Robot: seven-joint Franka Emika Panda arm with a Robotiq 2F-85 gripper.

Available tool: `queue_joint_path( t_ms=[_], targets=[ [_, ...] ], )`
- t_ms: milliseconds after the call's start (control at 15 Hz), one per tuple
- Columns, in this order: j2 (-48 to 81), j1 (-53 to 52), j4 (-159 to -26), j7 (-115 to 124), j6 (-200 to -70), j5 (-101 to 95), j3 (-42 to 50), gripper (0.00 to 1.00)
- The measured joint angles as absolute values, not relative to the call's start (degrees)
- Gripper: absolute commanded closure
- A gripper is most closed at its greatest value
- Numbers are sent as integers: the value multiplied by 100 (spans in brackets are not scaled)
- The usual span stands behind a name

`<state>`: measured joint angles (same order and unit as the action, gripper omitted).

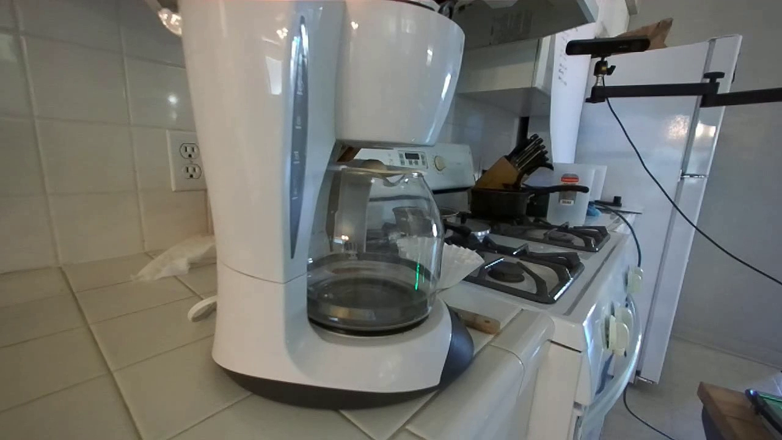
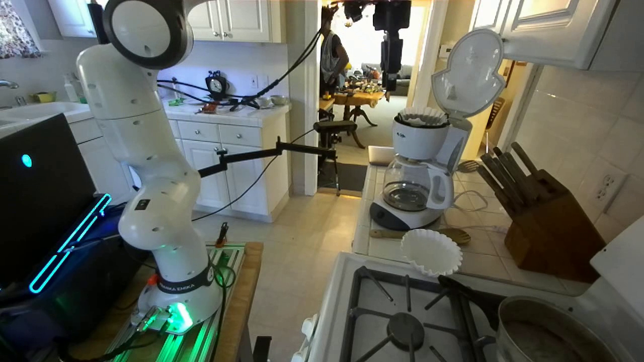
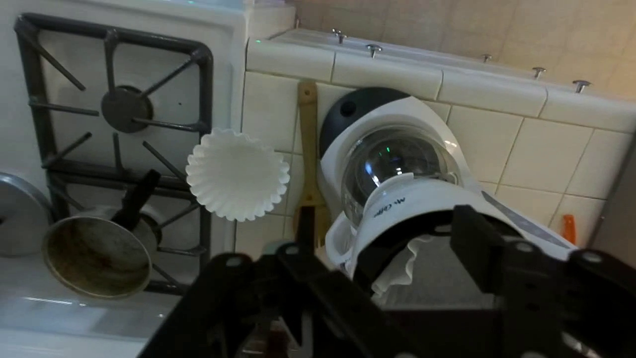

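Wrist view shows the released, empty gripper (image 3: pixel 386 219) above the basket (image 3: pixel 422 201) of the coffee maker (image 2: pixel 425 146), where one paper filter (image 2: pixel 421 116) seems placed, while a second filter (image 3: pixel 237 175) lies outside and the lid (image 2: pixel 468 75) stands raised.

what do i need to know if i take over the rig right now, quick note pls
Gripper: open, nothing seen held; in the wrist view the basket of the coffee maker partly shows between its jaws.
Things: paper filter in the basket; another filter, maybe a stack, where stove meets counter; carafe below the basket.
Done: lid up, paper filter in.
Left, I'd guess: check its seating (hard to tell), back away, shut the lid.
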<state>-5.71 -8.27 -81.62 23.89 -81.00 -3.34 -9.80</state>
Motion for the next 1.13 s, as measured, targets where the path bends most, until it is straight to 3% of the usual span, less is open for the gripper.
queue_joint_path(
  t_ms=[1133],
  targets=[
    [-772,-751,-7921,2084,-8050,258,-687,0]
  ],
)
